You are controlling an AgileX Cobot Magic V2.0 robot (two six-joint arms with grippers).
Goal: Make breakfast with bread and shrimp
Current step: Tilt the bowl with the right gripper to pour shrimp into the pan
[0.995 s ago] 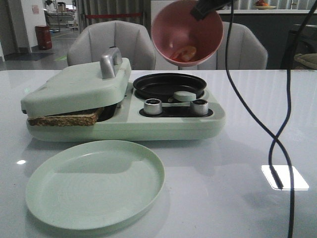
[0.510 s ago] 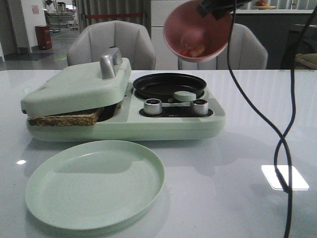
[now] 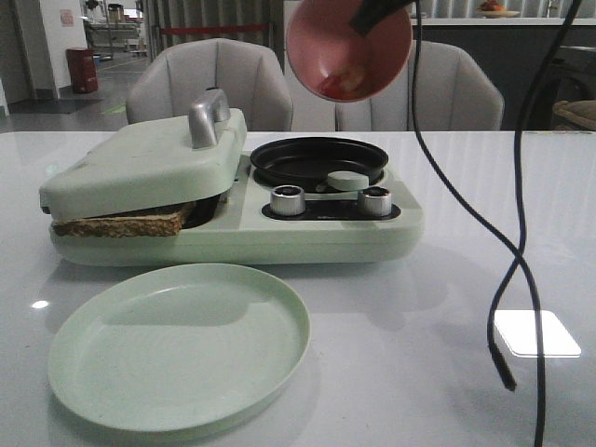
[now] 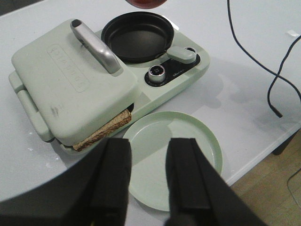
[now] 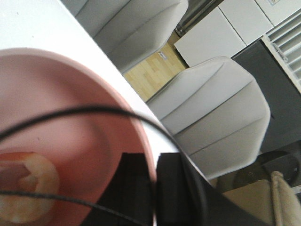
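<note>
A: Where is the right pincer (image 5: 149, 188)?

B: Raised above the black pan (image 3: 318, 159) of the green breakfast maker (image 3: 233, 228). It is clenched on the rim of a pink bowl (image 3: 348, 48), one finger inside the wall and one outside. The bowl is tipped, its opening facing the front camera.

A: And the shrimp (image 3: 343, 84)?

B: Lying in the low part of the tilted bowl, pale orange and white. The right wrist view shows it against the inner wall.

A: The bread (image 3: 119, 223)?

B: A brown-crusted slice is pressed under the closed lid (image 3: 140, 163) of the maker's left section, its edge sticking out at the front.

A: The left pincer (image 4: 148, 174)?

B: Released, fingers spread and holding nothing, above the near edge of the green plate (image 3: 179, 345) that sits on the desk (image 3: 419, 372) just before the maker.

A: Anything else?

B: A black cable (image 3: 507, 270) dangles on the right, its end just over the desk.
</note>
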